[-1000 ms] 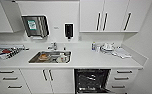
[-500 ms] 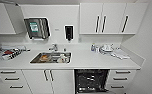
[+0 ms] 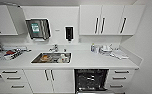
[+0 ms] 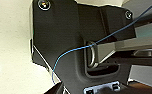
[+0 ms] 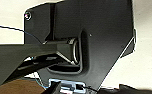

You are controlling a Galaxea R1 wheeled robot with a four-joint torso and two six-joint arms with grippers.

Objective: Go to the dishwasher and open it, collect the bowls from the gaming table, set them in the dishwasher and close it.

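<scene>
Straight ahead of me, under the tabletop, the dishwasher stands open: dark cavity, wire racks visible, door dropped down low towards my base. Can't tell whether my fingers are open or closed. My judgement: door is stiff, heavy steel on a hinge, smooth front; take it at the top edge or bar handle, push evenly to shut.

The open dishwasher sits under the counter, right of the sink
</scene>
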